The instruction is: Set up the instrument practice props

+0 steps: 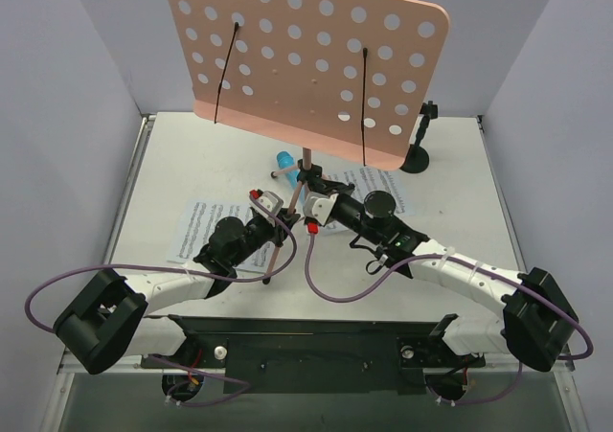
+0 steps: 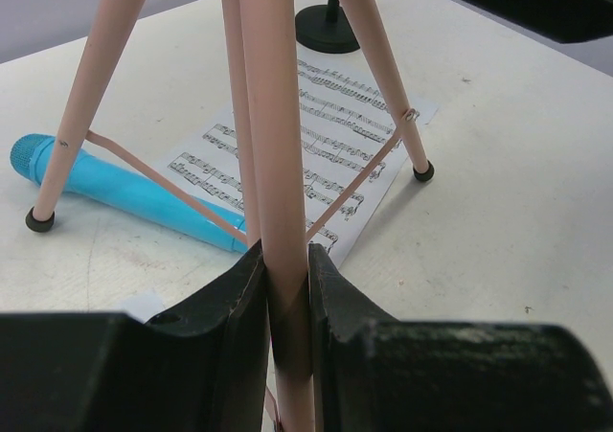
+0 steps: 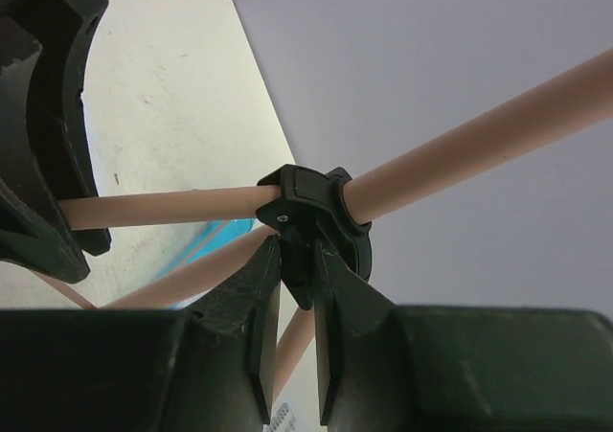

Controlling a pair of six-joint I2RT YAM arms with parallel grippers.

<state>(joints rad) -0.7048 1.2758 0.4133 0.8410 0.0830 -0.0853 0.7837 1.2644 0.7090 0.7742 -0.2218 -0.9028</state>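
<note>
The pink perforated music stand [image 1: 306, 58] stands at mid-table on thin tripod legs. My left gripper [image 1: 282, 219] [image 2: 287, 260] is shut on the near leg [image 2: 273, 116]. My right gripper [image 1: 308, 195] [image 3: 298, 255] is shut on the black knob under the stand's black collar [image 3: 316, 207], where the legs meet the post. The blue microphone [image 1: 284, 161] [image 2: 124, 193] lies on the table between the legs. One sheet-music page [image 1: 201, 226] lies to the left under my left arm. A second page [image 1: 378, 188] [image 2: 326, 154] lies partly under the tripod. The black mic stand [image 1: 419, 149] [image 2: 330, 30] is upright at back right.
Grey walls close in the white table [image 1: 172, 164] on the left, right and back. The stand's desk overhangs the back half of the table and hides part of it. Purple cables loop from both arms over the near table.
</note>
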